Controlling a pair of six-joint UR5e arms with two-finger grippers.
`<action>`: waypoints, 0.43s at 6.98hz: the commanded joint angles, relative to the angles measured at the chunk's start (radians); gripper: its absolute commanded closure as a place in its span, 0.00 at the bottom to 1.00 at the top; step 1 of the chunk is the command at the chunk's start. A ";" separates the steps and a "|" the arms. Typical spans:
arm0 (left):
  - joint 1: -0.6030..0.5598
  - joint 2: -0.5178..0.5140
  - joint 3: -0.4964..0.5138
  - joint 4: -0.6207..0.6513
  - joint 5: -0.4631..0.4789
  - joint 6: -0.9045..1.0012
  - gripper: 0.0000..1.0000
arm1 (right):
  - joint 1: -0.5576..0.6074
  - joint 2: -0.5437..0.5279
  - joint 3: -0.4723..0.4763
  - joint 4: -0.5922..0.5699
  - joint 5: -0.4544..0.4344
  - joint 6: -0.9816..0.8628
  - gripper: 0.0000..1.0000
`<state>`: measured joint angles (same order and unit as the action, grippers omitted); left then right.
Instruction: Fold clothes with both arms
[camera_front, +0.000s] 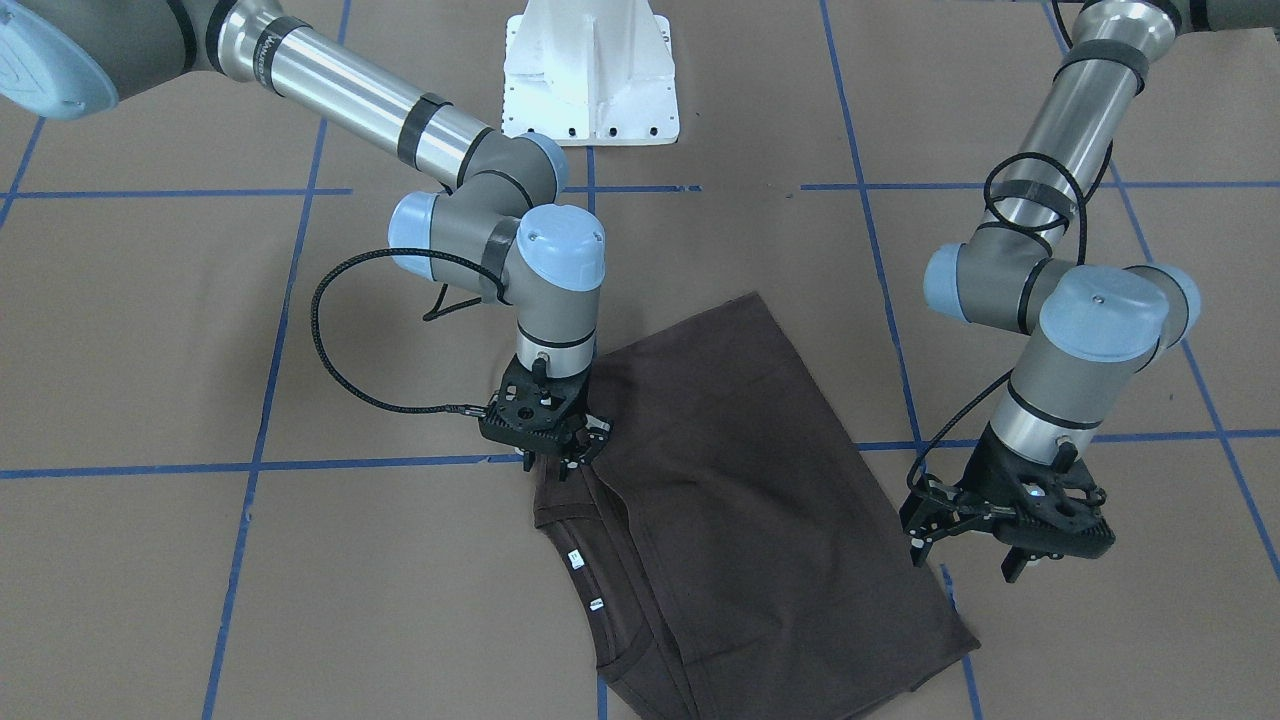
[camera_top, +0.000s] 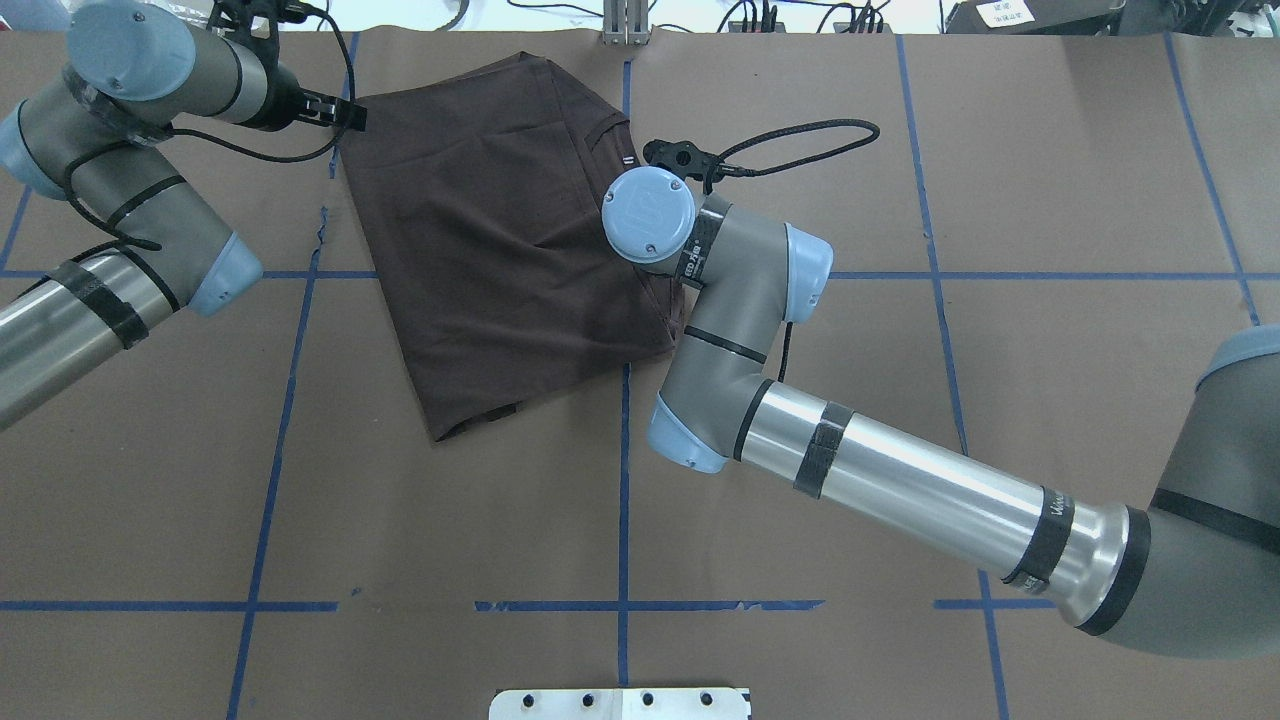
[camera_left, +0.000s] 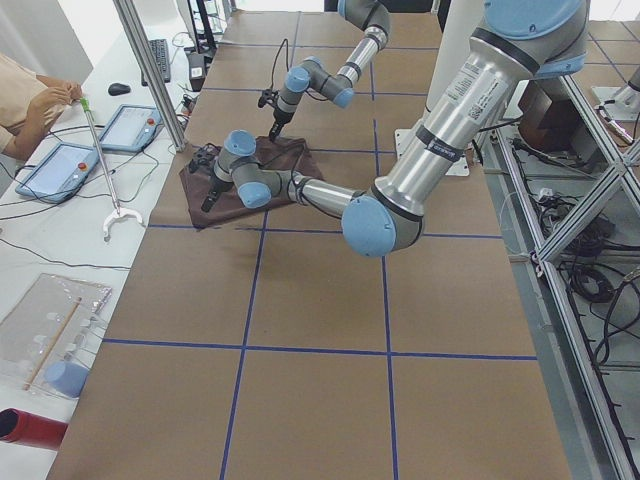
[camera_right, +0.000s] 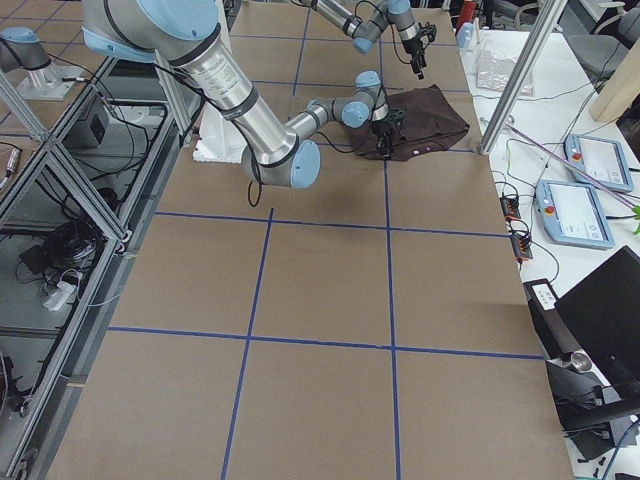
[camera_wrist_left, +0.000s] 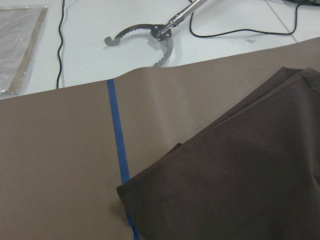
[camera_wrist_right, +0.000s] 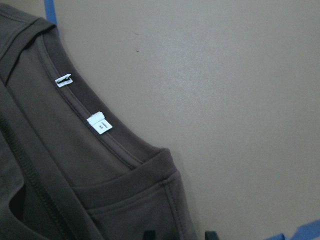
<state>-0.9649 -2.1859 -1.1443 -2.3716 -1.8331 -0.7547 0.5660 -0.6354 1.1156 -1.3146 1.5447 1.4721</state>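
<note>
The dark brown T-shirt (camera_front: 720, 480) (camera_top: 480, 230) lies folded into a slanted rectangle on the brown paper table. Its collar with white tags (camera_wrist_right: 100, 122) faces my right side. My right gripper (camera_front: 565, 455) is down at the shirt's edge beside the collar. It is open, and its fingertips (camera_wrist_right: 150, 235) straddle the folded shoulder edge. My left gripper (camera_front: 965, 555) (camera_top: 345, 112) hangs open just off the opposite edge of the shirt, above the paper, holding nothing. The left wrist view shows a shirt corner (camera_wrist_left: 240, 190) but no fingers.
The white pedestal base (camera_front: 590, 70) stands at the robot's side of the table. Blue tape lines (camera_front: 260, 465) grid the paper. Past the far table edge lie a metal reach-grabber (camera_wrist_left: 150, 37), tablets (camera_left: 130, 128) and a person's hands (camera_left: 40, 100).
</note>
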 joint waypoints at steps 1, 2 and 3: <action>0.000 0.000 0.000 0.000 0.000 0.000 0.00 | -0.002 0.000 -0.008 0.000 0.000 0.001 0.75; 0.000 0.000 0.000 0.000 0.000 0.000 0.00 | -0.003 0.000 -0.008 0.000 0.000 0.001 0.75; 0.000 0.001 0.000 0.000 0.000 0.000 0.00 | -0.003 0.000 -0.008 0.000 0.000 0.001 0.75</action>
<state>-0.9649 -2.1854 -1.1443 -2.3716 -1.8331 -0.7547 0.5636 -0.6352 1.1085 -1.3146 1.5447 1.4726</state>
